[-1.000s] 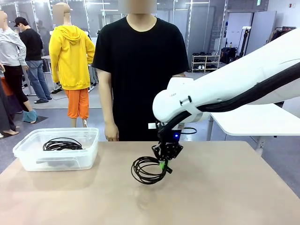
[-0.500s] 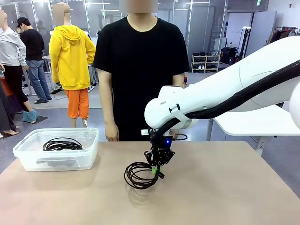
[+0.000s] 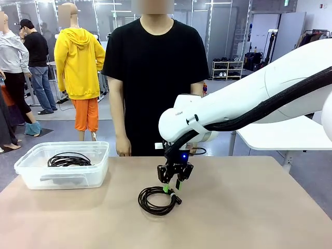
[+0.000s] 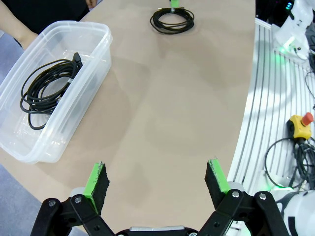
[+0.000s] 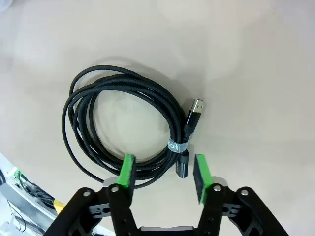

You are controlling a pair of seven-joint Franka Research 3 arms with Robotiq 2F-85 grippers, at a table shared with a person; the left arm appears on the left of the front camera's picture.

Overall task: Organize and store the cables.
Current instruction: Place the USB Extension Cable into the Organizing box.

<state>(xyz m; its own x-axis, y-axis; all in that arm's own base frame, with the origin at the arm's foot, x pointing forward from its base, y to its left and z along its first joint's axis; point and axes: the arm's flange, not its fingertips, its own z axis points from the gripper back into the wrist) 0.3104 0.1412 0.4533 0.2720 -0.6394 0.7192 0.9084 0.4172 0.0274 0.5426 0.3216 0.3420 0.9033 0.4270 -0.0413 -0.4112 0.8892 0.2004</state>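
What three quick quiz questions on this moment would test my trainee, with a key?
1. True or false: the coil on the table is clamped in the right gripper.
2. Where does the other coil lie? A) in the bin B) in the person's hand C) on the floor
3. Fill in: the left gripper is ___.

Key: 1 false, the fingers stand apart above the coil, which lies flat; 2 A; 3 open.
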